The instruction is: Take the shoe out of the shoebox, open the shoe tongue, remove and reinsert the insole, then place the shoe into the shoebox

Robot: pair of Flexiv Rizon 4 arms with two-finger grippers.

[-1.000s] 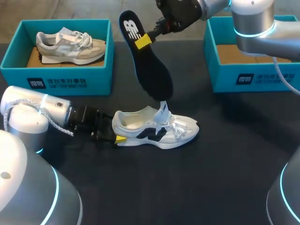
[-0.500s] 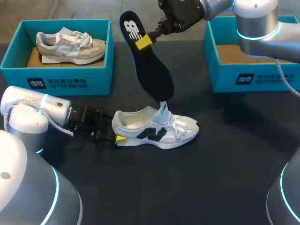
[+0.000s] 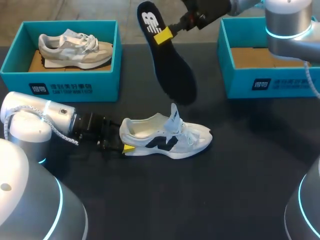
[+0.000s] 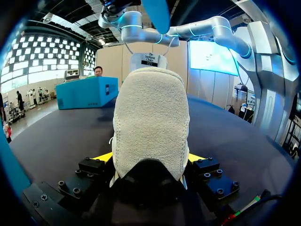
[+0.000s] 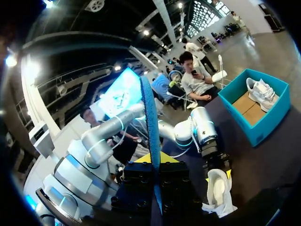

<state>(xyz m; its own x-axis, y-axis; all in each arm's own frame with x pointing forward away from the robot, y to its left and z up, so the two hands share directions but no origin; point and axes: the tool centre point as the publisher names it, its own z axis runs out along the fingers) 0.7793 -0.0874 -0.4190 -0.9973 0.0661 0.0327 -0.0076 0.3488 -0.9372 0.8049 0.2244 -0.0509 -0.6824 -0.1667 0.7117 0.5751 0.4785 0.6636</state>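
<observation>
1. Looks like the middle of the remove-and-reinsert step: insole (image 3: 170, 65) out of the shoe and up in the air, toe end down, just above the tongue and touching nothing.
2. Clamped near its heel end in the right gripper (image 3: 165, 36), a yellow tip on each face.
3. Below it, white shoe (image 3: 165, 137) sole-down on the table (image 3: 225, 190) between the two boxes, tongue pulled upright, opening bare.
4. Pinched at the heel from both sides by the left gripper (image 3: 127, 147).
5. Next, most likely: carry the insole higher and further right, away from the shoe.
6. Left shoebox (image 3: 60, 82): one grey shoe (image 3: 75, 50) on a cardboard liner.
7. Right shoebox (image 3: 260, 82): only a cardboard floor showing, part hidden behind the arm; probably the destination.
</observation>
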